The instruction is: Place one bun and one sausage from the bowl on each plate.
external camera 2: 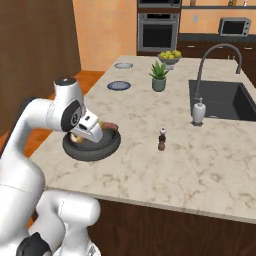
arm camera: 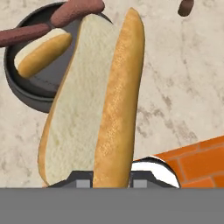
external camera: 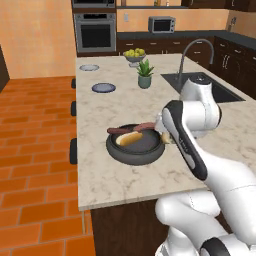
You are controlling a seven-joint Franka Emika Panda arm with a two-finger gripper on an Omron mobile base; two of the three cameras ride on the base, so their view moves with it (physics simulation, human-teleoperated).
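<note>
**Bun in my grip beside the bowl**

Closest to my hand camera is the bun [arm camera: 94, 105], clenched between my jaws, its long axis running straight away from my gripper [arm camera: 111, 181], split face on one side, golden crust on the other. It hangs over the counter, just beside the right rim of the bowl [external camera: 135, 150].

My arm folds low over the counter, wrist bent down at the bowl's right rim, the hand mostly hidden behind my own forearm.

Inside the bowl lie a second bun [external camera: 129, 138] and two sausages [external camera: 125, 130] across its far side. Farther along the counter [external camera: 115, 175] sit the blue plate [external camera: 103, 88] and the pale plate [external camera: 89, 67], well apart from the bowl. A potted plant [external camera: 145, 74], fruit bowl [external camera: 134, 56], pepper grinder [external camera 2: 161, 139], soap bottle [external camera 2: 198, 111] and sink [external camera 2: 225, 100] stand off to the right.
</note>
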